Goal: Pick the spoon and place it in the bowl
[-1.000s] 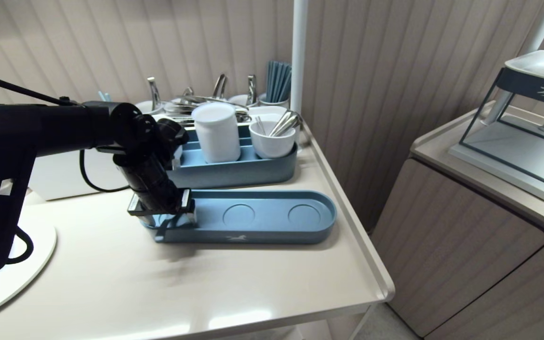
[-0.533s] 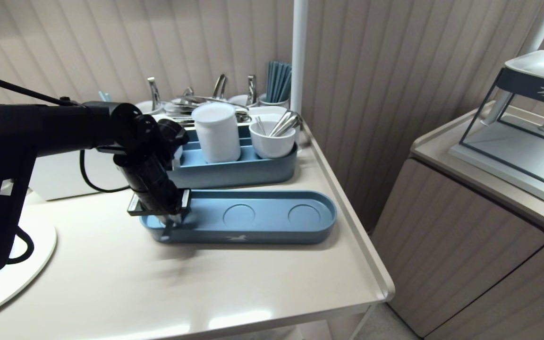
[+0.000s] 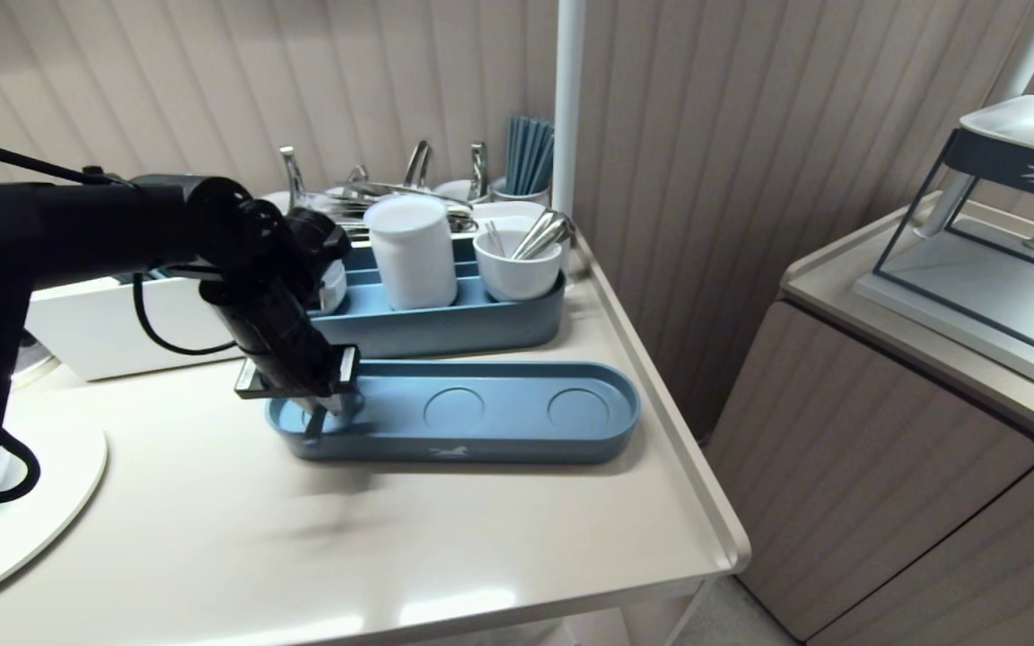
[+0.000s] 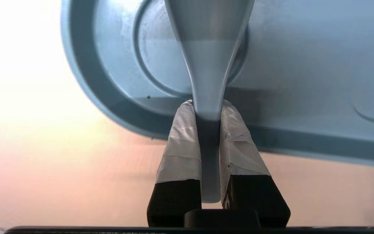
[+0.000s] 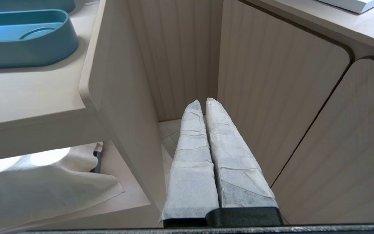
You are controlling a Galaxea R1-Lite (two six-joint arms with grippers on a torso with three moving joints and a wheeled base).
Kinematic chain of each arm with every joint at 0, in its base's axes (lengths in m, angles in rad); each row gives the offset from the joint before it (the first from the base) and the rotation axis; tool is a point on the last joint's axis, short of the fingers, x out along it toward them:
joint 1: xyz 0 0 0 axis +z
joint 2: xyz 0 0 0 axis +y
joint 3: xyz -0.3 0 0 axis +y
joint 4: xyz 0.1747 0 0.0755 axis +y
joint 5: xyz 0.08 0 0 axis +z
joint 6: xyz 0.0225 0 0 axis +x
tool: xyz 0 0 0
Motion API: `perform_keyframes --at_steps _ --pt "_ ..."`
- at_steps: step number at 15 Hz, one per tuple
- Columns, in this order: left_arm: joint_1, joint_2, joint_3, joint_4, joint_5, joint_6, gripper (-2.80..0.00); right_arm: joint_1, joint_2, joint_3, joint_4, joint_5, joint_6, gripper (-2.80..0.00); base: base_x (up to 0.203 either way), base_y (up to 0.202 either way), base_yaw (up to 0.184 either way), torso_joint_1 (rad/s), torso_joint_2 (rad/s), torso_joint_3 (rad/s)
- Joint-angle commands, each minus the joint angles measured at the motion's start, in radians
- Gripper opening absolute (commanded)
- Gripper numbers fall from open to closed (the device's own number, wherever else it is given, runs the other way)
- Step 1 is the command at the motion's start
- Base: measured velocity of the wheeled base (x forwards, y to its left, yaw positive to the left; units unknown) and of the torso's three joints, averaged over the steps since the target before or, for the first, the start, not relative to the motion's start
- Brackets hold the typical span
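Starting big: the cream table [image 3: 481,556] is smooth and a bit glossy, with a raised lip, and a ribbed beige cabinet [image 3: 885,467] stands off to the right. On the table there's a long blue tray [image 3: 517,449], matte plastic with rounded ends and round recesses pressed into its floor. Just behind it is a deeper blue caddy [image 3: 445,336] holding a plain white canister [image 3: 411,251] and a white cup [image 3: 517,269] stuffed with shiny metal tools.

The left gripper [image 3: 312,417] points down over the left end of the tray, clamped on a spoon [image 4: 208,65]. The spoon is grey-blue and smooth. Its handle is thin where the fingers [image 4: 180,152] pinch it, and it flares wide toward the far end. That wide end hangs over the leftmost recess [image 4: 161,74], but it's hard to tell if it touches the tray floor. The finger pads are wrapped in white, crinkly tape, which probably helps on such a slick handle.

The pinch sits centred on the handle, which looks about right. It's a narrow, tapered part though, so it could swivel or slide, and the robot would do well to keep the wrist steady, move slowly, and keep the wide end clear of the tray rim.

The right gripper [image 5: 203,102] hangs beside the table, fingers pressed together on nothing.
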Motion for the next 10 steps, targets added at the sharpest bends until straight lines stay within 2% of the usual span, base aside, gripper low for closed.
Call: perform_keyframes --at_steps 1,6,10 --pt "0.000 -0.065 0.000 0.007 0.000 -0.002 -2.80 0.000 0.001 0.000 0.000 0.000 0.000 -2.80 0.000 0.000 0.000 0.000 0.00 0.000" --pt "0.002 -0.121 0.008 0.011 0.003 0.003 -2.80 0.000 0.000 -0.001 0.000 0.000 0.000 -2.80 0.000 0.000 0.000 0.000 0.00 0.000" --pt "0.030 -0.146 0.011 0.009 0.005 0.013 -2.80 0.000 0.001 0.000 0.000 0.000 0.000 -2.80 0.000 0.000 0.000 0.000 0.00 0.000"
